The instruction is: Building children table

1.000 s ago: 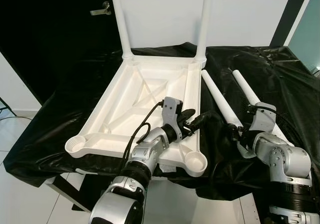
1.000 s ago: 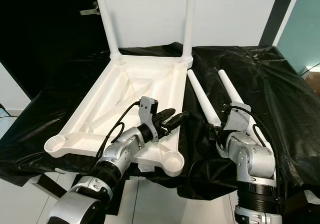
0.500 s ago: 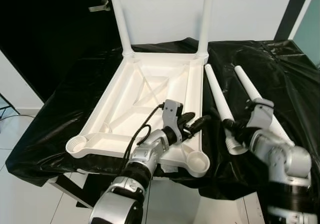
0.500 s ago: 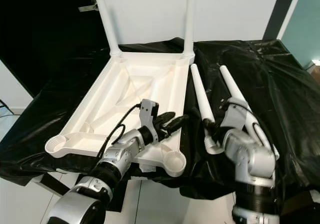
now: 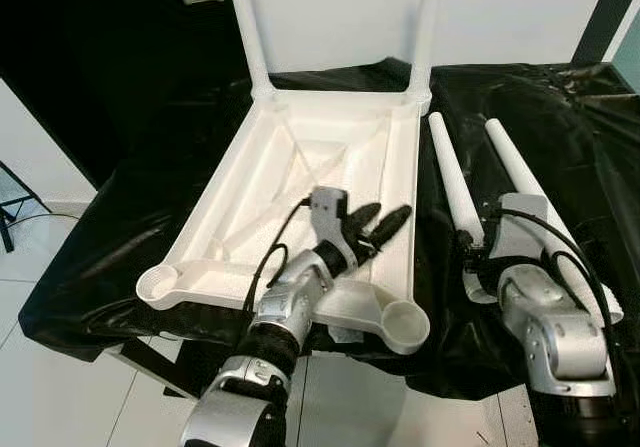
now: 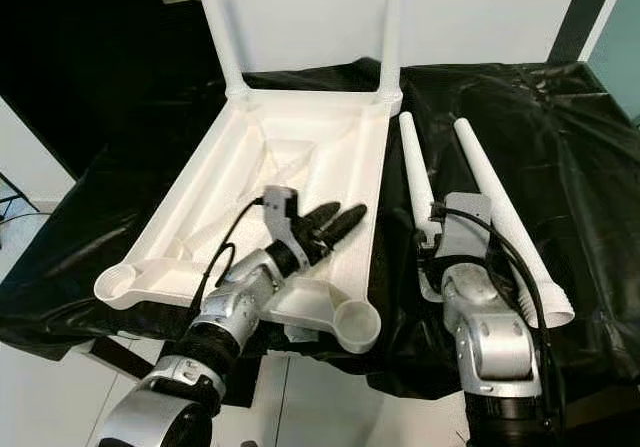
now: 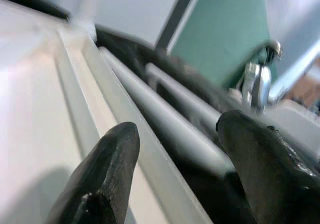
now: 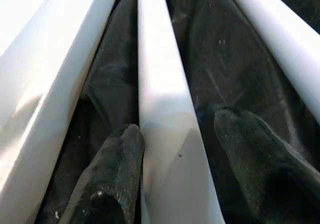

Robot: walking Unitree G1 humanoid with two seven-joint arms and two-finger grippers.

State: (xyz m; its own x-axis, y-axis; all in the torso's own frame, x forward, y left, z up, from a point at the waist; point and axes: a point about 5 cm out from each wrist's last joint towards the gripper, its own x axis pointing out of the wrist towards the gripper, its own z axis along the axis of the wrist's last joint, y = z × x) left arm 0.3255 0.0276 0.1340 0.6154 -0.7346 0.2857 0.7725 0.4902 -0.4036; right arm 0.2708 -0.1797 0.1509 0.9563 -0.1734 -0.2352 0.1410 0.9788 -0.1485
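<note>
The white table top [image 5: 300, 162] lies upside down on the black-covered surface. Two legs [image 5: 248, 27] [image 5: 428, 17] stand upright at its far corners. The near corner sockets [image 5: 405, 325] [image 5: 157, 285] hold nothing. Two loose white legs [image 5: 450, 182] [image 5: 520, 172] lie side by side to the right of the top. My left gripper [image 5: 387, 217] hovers open over the top's right rim, as the left wrist view [image 7: 177, 126] also shows. My right gripper [image 8: 180, 124] straddles the thick near end of the inner loose leg, a finger on each side [image 5: 470, 264].
Black sheeting [image 5: 150, 197] covers the whole work surface and hangs over its edges. A white wall stands behind, with a dark door [image 5: 120, 47] at the left. White floor tiles [image 5: 60, 387] lie below the near edge.
The camera has shifted, so the whole scene sits differently. My left gripper has drawn back from beyond the rim to above it. My right gripper stays at the inner leg's thick end.
</note>
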